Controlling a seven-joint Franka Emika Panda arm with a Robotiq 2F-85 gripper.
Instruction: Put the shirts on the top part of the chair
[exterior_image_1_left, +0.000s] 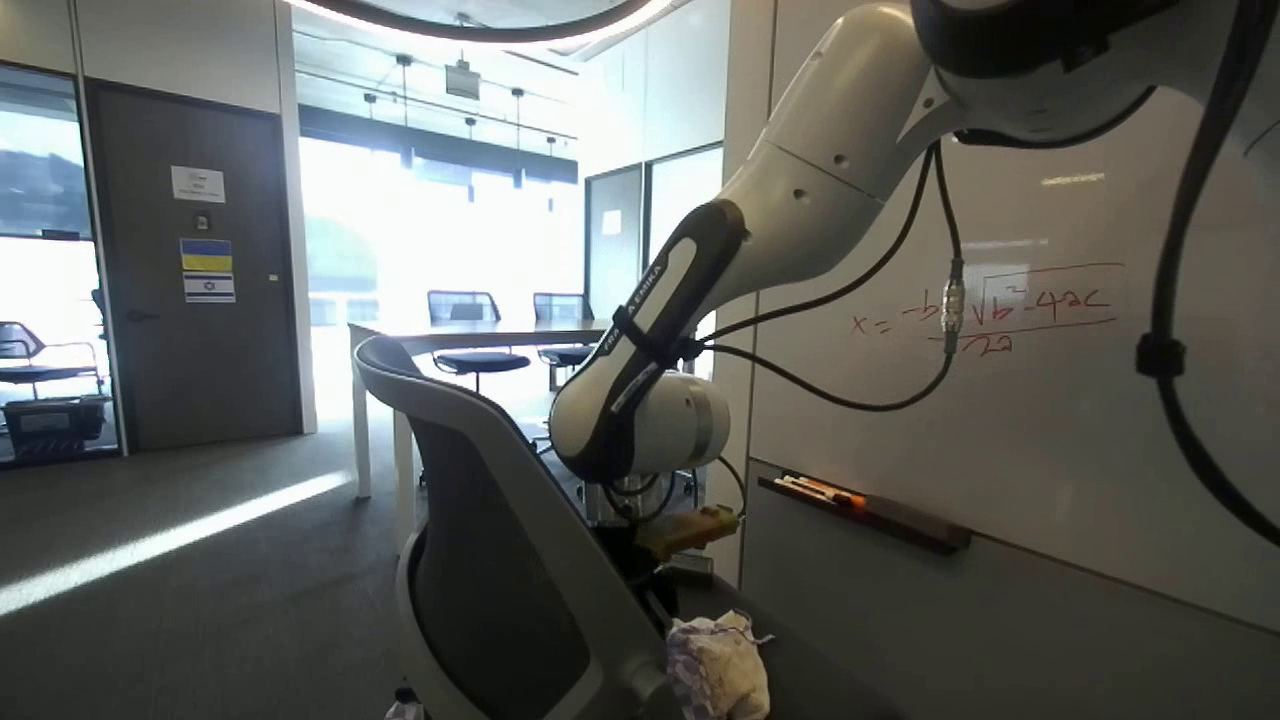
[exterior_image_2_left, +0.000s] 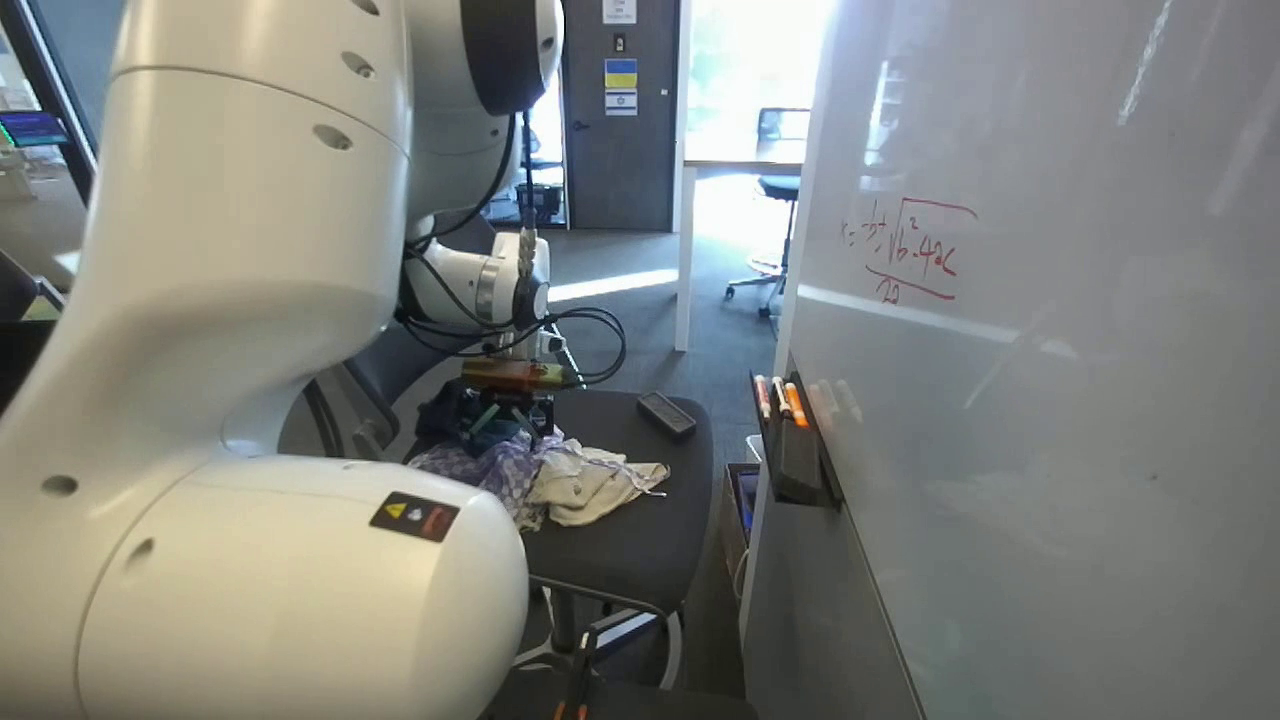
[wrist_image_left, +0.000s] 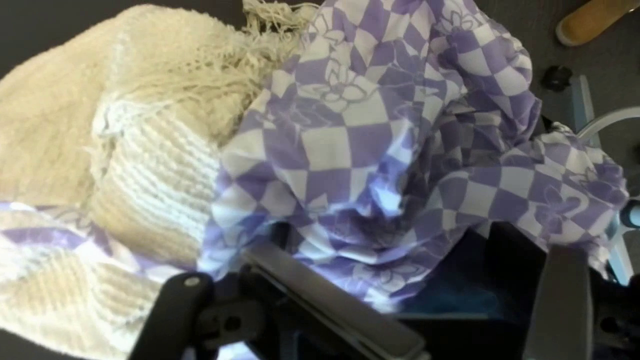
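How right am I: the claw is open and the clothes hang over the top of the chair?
The place is wrong: an exterior view shows the clothes lying on the seat, not over the top. The claw is indeed open.

Glare whitens the windows (exterior_image_1_left: 440, 225); the wrist view seems slightly blurred.

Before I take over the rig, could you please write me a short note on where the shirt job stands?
Gripper: open, down at the purple-checked garment; contact unclear.
Things: that garment, a cream knit garment and a dark cloth lie bunched on the chair seat.
Done: no garment shows over the top of the chair back.
Left: grasp, lift and drape the garments there, probably one by one.
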